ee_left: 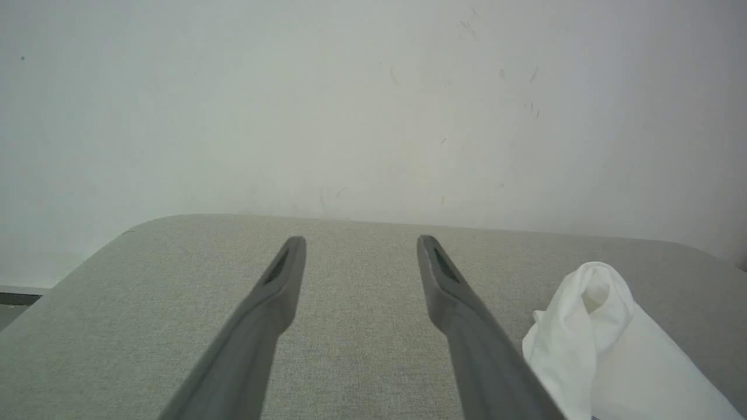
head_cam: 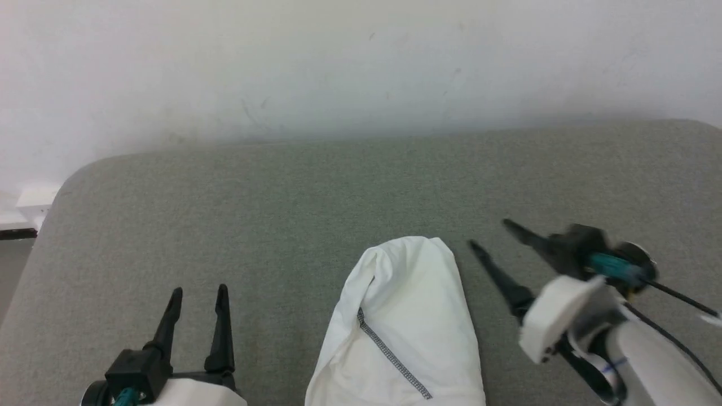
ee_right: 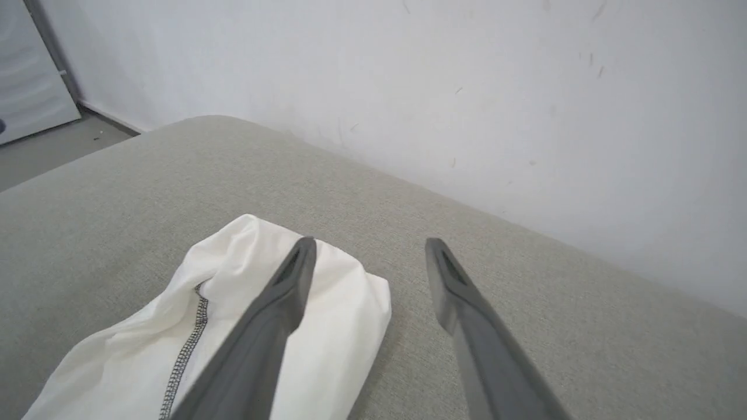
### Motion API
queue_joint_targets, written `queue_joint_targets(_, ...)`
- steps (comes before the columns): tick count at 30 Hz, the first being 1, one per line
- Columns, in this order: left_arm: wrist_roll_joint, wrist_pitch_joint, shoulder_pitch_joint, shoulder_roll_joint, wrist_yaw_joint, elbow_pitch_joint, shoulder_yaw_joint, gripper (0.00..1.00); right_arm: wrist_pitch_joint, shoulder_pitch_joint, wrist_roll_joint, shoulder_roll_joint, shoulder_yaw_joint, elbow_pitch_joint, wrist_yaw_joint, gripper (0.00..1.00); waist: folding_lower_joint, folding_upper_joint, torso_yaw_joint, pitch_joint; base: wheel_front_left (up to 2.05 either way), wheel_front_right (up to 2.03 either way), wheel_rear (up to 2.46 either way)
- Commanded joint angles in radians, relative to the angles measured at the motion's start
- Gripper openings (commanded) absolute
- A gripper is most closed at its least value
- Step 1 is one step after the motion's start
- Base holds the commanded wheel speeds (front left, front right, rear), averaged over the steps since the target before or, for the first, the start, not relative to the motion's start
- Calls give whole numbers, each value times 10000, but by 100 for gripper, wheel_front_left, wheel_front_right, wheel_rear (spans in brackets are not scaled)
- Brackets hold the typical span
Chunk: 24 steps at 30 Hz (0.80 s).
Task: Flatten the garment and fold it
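White garment (head_cam: pixel 412 316) lies bunched on the grey tabletop (head_cam: pixel 282 197) between both arms, its near end cut off by the frame. left gripper (head_cam: pixel 199 289): fingers moderately apart, empty. right gripper (head_cam: pixel 488 232): fingers wide, empty, near the garment, slightly blurred.

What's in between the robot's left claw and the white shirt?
Nothing. Only bare grey padded surface lies between the left gripper and the garment. The head view shows that stretch plainly.

Soft even light; right hand (head_cam: pixel 488 232) blurred.
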State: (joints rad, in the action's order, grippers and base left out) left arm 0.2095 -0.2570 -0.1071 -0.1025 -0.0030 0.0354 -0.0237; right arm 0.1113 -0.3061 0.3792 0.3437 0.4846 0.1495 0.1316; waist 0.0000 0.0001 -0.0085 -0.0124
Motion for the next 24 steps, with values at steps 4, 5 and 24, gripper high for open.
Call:
queue_joint_targets(4, -19, -47, -221, -48, 206, -189, 238, 100, -788, 1628, -483, -682, -2494, -831, -9, 100, 0, -1, -305, 120, 0, 0, 0)
queue_joint_targets(5, -7, -47, -224, -56, 228, -209, 276, 100, -856, 1908, -586, -824, -2962, -992, -9, 100, 0, -1, -344, 136, 0, 0, 0)
queue_joint_targets(24, 189, -47, 38, -116, 339, -109, 508, 100, 4923, 3273, 5205, -1871, -7085, 995, -9, 100, 0, -1, -216, 426, 0, 0, 0)
